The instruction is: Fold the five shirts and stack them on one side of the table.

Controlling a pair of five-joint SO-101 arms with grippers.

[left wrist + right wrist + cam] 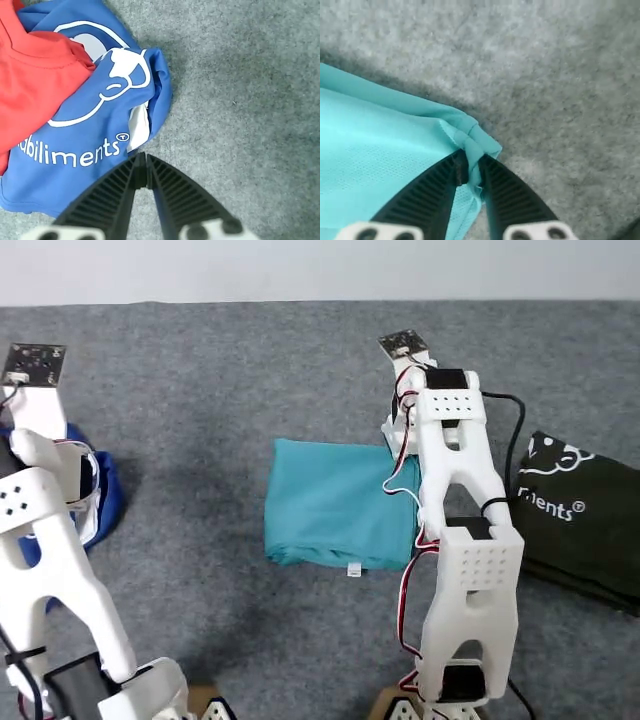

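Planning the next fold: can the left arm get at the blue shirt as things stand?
Probably yes. The left gripper, shut, hovers above the edge of the blue shirt with nothing between them. A red shirt overlaps another part of it.

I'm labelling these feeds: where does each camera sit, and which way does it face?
High view: fixed above the table, looking down; left arm by the blue shirt, right arm at the teal shirt.
Left wrist view: on the left arm's wrist, looking past the shut left gripper at the blue shirt and red shirt.
Right wrist view: on the right arm's wrist, looking past the right gripper, shut on the teal shirt's corner.
Shared: blue shirt in high and left wrist views; teal shirt in high and right wrist.
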